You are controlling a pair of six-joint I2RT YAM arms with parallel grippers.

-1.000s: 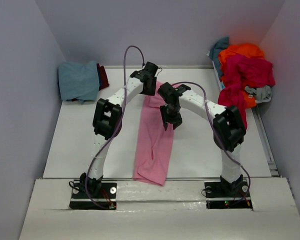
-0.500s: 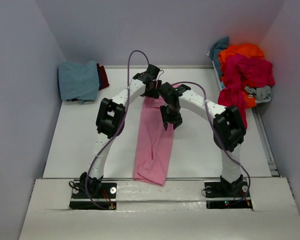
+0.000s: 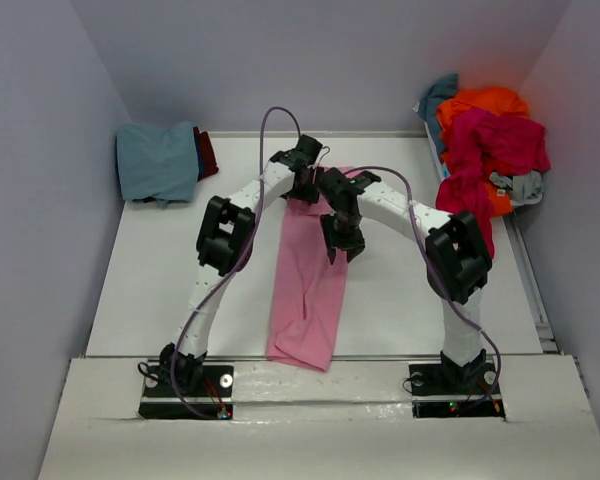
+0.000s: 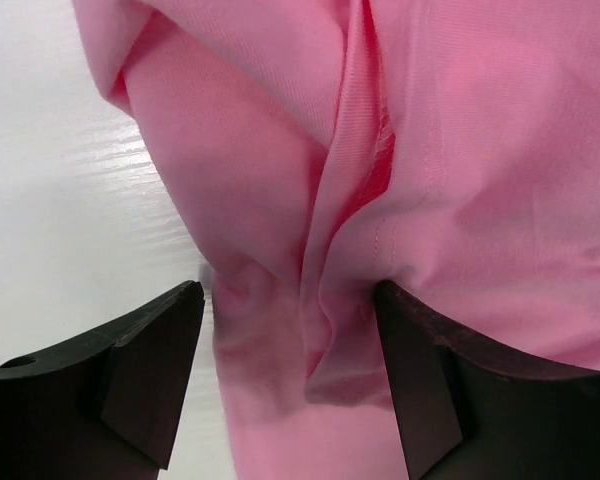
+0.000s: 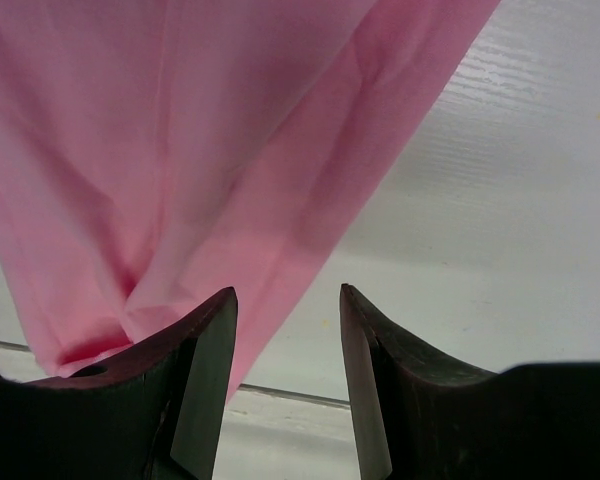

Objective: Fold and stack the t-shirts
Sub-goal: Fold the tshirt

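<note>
Fingers on the left (image 4: 150, 350) gape wide astride the bunched far end of the pink t-shirt (image 3: 305, 290); right fingers (image 5: 195, 370), half-open, hold nothing. Pinch every layer before lifting.

No text, label, brand name, number or sign can be read in any of the views. The light pink cloth t-shirt (image 3: 305, 300), seen from very near by both wrist cameras, shows only plain fabric with its seams and stitching, and no print or tag with letters can be made out on it.
</note>
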